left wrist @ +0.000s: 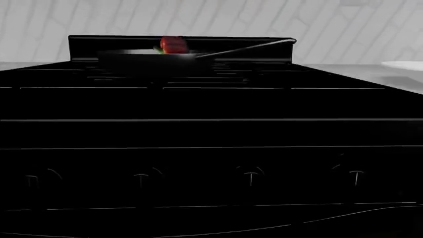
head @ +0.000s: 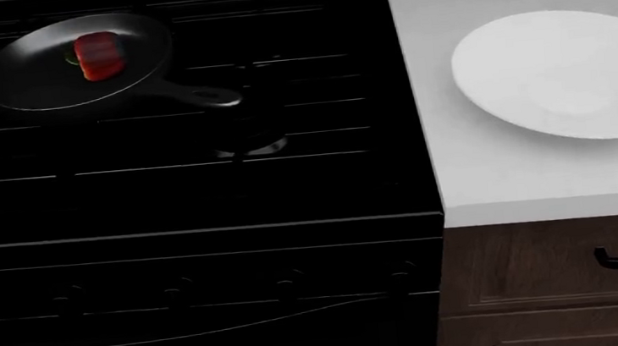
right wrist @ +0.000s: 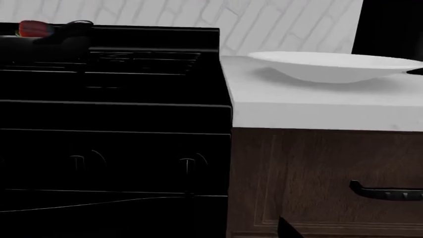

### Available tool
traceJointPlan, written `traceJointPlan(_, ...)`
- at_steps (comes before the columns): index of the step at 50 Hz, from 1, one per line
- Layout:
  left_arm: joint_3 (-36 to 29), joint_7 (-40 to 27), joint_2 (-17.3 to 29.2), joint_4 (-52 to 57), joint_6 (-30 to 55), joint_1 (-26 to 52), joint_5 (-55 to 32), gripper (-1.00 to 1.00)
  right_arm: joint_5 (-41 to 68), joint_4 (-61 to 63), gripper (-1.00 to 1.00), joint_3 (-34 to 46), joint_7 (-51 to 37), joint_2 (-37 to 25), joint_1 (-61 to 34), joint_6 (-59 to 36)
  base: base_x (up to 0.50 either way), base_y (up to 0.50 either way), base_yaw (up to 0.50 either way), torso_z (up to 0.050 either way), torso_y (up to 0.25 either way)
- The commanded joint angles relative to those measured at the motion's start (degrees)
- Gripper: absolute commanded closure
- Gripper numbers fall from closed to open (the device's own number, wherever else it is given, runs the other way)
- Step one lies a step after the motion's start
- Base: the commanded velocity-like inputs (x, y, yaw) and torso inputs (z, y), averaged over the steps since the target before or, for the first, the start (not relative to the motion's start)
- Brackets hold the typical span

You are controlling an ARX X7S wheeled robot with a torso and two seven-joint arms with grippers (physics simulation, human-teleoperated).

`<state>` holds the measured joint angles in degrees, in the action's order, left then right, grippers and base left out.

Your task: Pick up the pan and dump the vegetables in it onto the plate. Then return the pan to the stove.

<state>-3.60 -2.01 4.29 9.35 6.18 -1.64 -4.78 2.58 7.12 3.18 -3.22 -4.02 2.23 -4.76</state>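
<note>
Pan [head: 66, 64] sits on the back left part of the stove [head: 287, 183], its straight handle [head: 197, 95] angled toward the front right. One red pepper [head: 97, 56] lies inside it, near the middle. To the stove's right, the white counter [head: 480, 182] carries the white plate [head: 566, 72], well apart from the pan. Below the counter is a brown wooden cabinet [head: 547, 286] with a dark handle. Only a dark fingertip of the right gripper shows in any view, so how their jaws stand cannot be told.

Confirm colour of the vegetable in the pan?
Red, with a bit of green stem; the pepper shows best in the head view.
</note>
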Motion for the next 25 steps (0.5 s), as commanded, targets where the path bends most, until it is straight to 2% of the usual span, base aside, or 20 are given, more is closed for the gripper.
traceJointPlan(1,-0.68,0.73,3.79,17.71,15.34,-1.35,-5.09,-1.00,2.31,16.17,-1.00,-0.43,-0.02,-4.11,3.40,-12.12,0.00,0.00,0.00,0.039,0.154)
traceJointPlan(4,0.29,0.74,4.91,21.35,20.24,-0.11,-7.03,-1.00,3.25,20.17,-1.00,-1.41,0.27,-5.66,2.97,-16.49,0.00,0.00,0.00,0.039,0.153)
traceJointPlan(5,0.78,0.82,5.73,23.26,23.08,0.76,-7.95,-1.00,2.75,24.35,-1.00,-1.31,0.44,-7.37,2.23,-21.46,0.00,0.00,0.00,0.040,0.152)
traceJointPlan(8,1.37,0.68,7.05,26.36,27.56,2.29,-9.15,-1.00,2.75,30.04,-1.00,-1.78,0.41,-9.41,0.68,-28.62,0.00,0.00,0.00,0.039,0.153)
traceJointPlan(14,2.05,0.36,8.99,30.39,34.28,5.77,-10.78,-1.00,2.93,37.28,-1.00,-3.16,0.68,-12.57,-2.38,-39.69,0.00,0.00,0.00,0.039,0.152)
traceJointPlan(25,7.10,0.14,10.92,37.53,46.76,12.43,-17.52,-1.00,4.64,51.67,-1.00,-4.40,1.90,-18.12,-14.71,-63.35,0.00,0.00,0.00,0.039,0.153)
